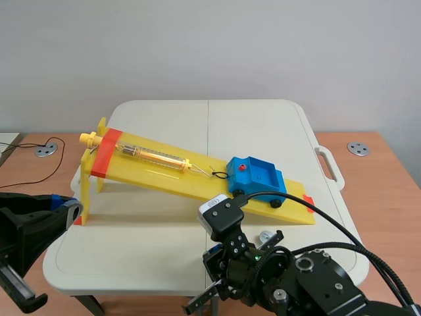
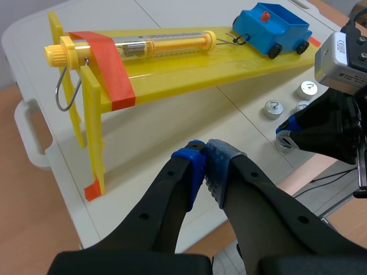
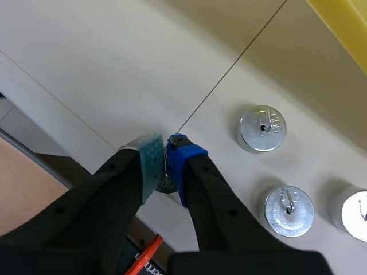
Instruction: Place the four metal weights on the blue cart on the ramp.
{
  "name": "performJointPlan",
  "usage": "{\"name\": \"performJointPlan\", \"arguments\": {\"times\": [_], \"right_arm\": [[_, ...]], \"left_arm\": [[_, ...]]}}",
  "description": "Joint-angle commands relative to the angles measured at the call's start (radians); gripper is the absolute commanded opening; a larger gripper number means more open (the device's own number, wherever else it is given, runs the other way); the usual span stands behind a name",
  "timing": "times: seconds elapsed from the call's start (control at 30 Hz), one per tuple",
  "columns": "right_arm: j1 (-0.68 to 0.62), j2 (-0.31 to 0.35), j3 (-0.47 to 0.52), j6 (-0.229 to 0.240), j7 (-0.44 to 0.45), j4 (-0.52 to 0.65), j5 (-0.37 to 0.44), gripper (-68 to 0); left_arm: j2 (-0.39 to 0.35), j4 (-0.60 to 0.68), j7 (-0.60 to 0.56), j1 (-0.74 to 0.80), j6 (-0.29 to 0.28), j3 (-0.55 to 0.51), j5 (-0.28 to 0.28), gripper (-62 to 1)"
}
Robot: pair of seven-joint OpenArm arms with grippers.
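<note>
The blue cart stands low on the yellow ramp, its tray empty. In the right wrist view three metal weights rest on the white table beside my right gripper: one ahead and two nearer. That gripper's pads pinch the top of a fourth weight, which sits at the table's near edge mostly hidden under them. My left gripper is shut on nothing, off the ramp's high end and short of the table.
A clear spring-scale tube lies along the ramp, hooked to the cart by a wire. The ramp's raised end stands on yellow legs with orange tape. The white folding table has a handle on its right side.
</note>
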Motion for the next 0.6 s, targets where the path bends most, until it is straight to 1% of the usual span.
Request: {"name": "performJointPlan", "arguments": {"times": [0.0, 0.07, 0.2, 0.3, 0.47, 0.57], "right_arm": [[0.059, 0.033, -0.024, -0.052, 0.041, 0.01, 0.018, -65.3], [0.059, 0.033, -0.024, -0.055, 0.051, 0.01, 0.018, -66.8], [0.065, 0.033, -0.024, -0.053, 0.083, 0.011, 0.019, -66.9], [0.064, 0.033, -0.024, -0.053, 0.086, 0.03, 0.019, -66.9], [0.056, 0.035, -0.024, -0.049, 0.063, 0.104, 0.02, -66.9], [0.037, 0.053, -0.024, -0.043, 0.046, 0.175, 0.034, -66.9]], "left_arm": [[0.01, 0.065, -0.106, -0.019, -0.025, -0.013, -0.077, -58.0], [0.01, 0.065, -0.106, -0.019, -0.025, -0.013, -0.077, -58.0], [0.01, 0.065, -0.106, -0.019, -0.025, -0.013, -0.077, -58.0], [0.01, 0.065, -0.106, -0.019, -0.025, -0.013, -0.077, -58.0], [0.01, 0.065, -0.106, -0.019, -0.025, -0.013, -0.077, -58.0], [0.01, 0.065, -0.106, -0.019, -0.025, -0.013, -0.077, -58.0]]}}
